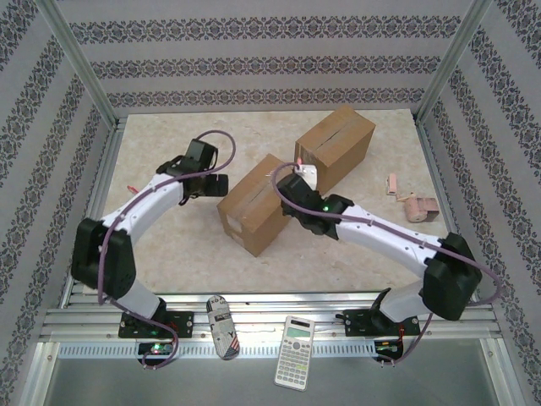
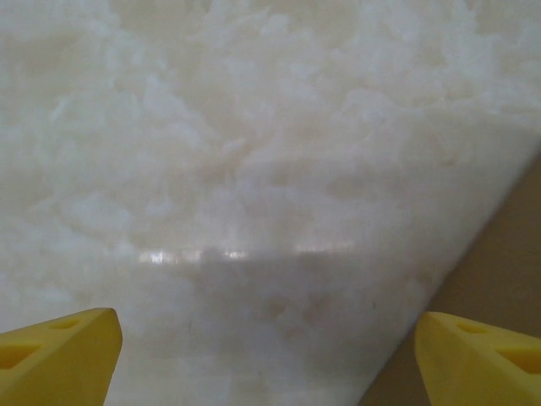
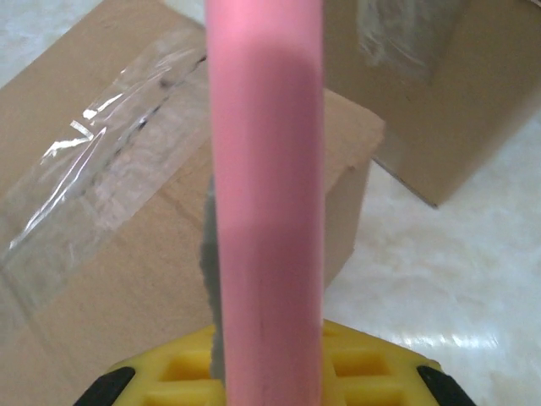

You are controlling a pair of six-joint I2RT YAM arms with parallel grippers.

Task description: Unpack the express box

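The top camera looks down from high behind the arms point(image 1: 144, 211), bases at 6 o'clock, over the table point(image 1: 169, 245). The left wrist camera sits close above the table, the near box point(image 2: 507, 279) at 4 o'clock. The right wrist camera looks closely past a pink stick point(image 3: 266, 194) at that box, which the top view shares.

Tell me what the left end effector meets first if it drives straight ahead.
Most likely the bare marbled tabletop, dead ahead of the open left end effector; the cardboard box sits off to its right. Depth is unclear.

The pink stick point(image 3: 266, 194) is blurred, its top cut off.
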